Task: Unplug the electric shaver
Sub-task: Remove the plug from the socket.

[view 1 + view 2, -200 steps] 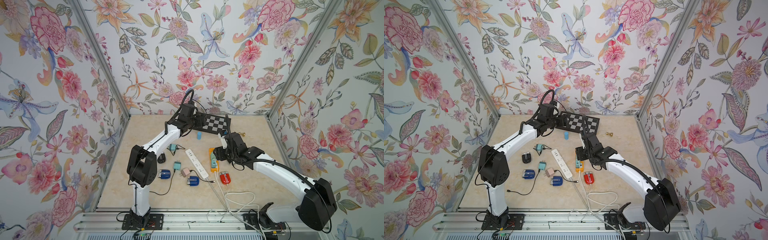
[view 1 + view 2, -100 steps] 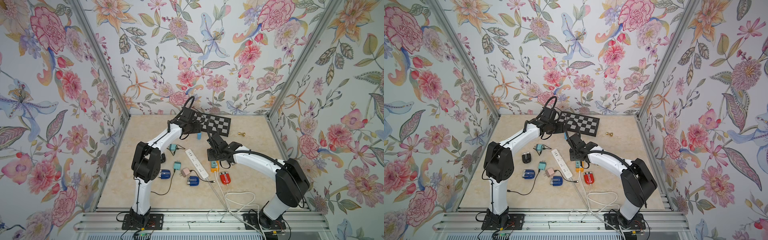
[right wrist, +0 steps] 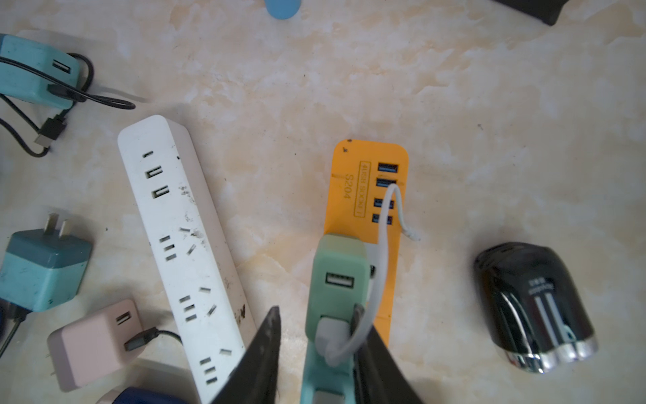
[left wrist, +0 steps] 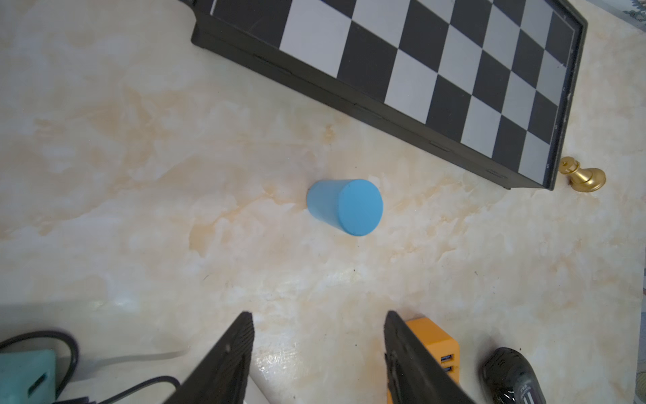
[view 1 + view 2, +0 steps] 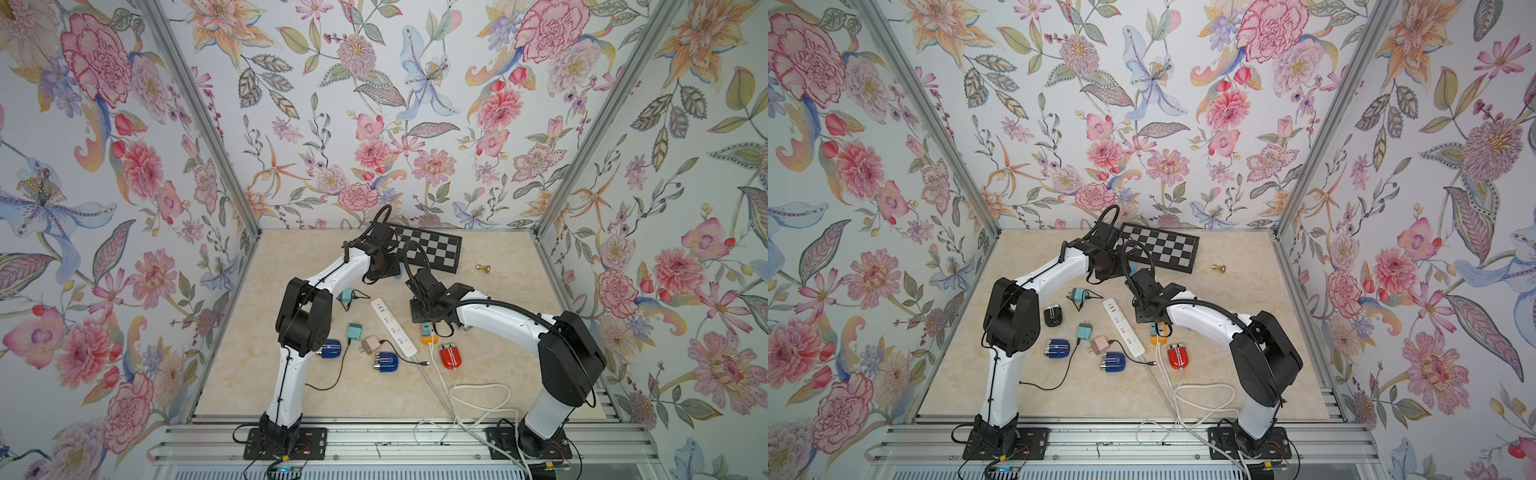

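Although its two black, wedge-shaped fingers (image 3: 258, 356) flank a boxy mint-green adapter (image 3: 337, 280), the right end effector (image 3: 318, 311) is released rather than clenched: a sliver of desk (image 3: 489, 105) shows between one finger and the adapter's matte side. The adapter sits on a flat orange socket strip (image 3: 349, 182) with rounded corners and a column of blue USB ports. A greyish-white plug fills the adapter's lower port, and a thin, rubbery white cord (image 3: 379, 280) curls away from it along the strip. The red electric shaver (image 5: 451, 356), a small rounded glossy shell, lies flat on the marbled cream desk just past the orange strip's end, on the side toward the arm bases. It is close to the tip of the long white power strip (image 3: 181, 245), whose scuffed plastic top is cut with slot-shaped outlets. A black shaver (image 3: 531, 304) with chrome-rimmed heads lies on the orange strip's other side. Farther back, the left end effector (image 4: 318, 314) is also released, its ribbed black fingers spread with nothing between them. They face a matte sky-blue cylinder (image 4: 344, 206) near the black-framed chessboard (image 4: 419, 63). A brass-coloured chess piece (image 4: 587, 176) lies on its side beyond the board's corner.
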`<state>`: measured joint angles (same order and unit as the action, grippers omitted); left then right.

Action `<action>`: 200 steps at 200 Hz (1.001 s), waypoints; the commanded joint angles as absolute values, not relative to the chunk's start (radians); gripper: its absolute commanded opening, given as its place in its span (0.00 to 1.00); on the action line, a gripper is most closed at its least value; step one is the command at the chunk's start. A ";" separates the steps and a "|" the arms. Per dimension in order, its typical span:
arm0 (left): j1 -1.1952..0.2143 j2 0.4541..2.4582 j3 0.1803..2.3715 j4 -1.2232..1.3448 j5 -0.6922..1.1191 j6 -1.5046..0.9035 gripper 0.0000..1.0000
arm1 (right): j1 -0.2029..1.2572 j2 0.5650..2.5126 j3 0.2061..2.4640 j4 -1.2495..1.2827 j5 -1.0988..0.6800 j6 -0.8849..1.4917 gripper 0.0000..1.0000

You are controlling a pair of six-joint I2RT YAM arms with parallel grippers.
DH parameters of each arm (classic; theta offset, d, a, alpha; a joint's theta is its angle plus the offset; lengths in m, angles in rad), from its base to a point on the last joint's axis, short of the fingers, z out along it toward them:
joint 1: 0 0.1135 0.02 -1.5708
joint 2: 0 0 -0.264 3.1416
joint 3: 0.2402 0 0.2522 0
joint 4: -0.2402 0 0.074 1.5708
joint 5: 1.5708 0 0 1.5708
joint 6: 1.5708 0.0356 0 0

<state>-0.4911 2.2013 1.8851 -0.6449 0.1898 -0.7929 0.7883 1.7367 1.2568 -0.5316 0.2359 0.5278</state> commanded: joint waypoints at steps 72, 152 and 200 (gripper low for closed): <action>-0.534 2.265 1.944 -0.735 0.204 -0.910 0.60 | 0.757 1.691 1.196 -0.560 0.295 0.529 0.57; -0.530 2.278 1.959 -0.762 0.174 -0.927 0.60 | 0.741 1.798 1.285 -0.561 0.233 0.479 0.49; -0.530 2.270 1.953 -0.818 0.158 -0.968 0.60 | 0.737 1.813 1.291 -0.554 0.170 0.433 0.27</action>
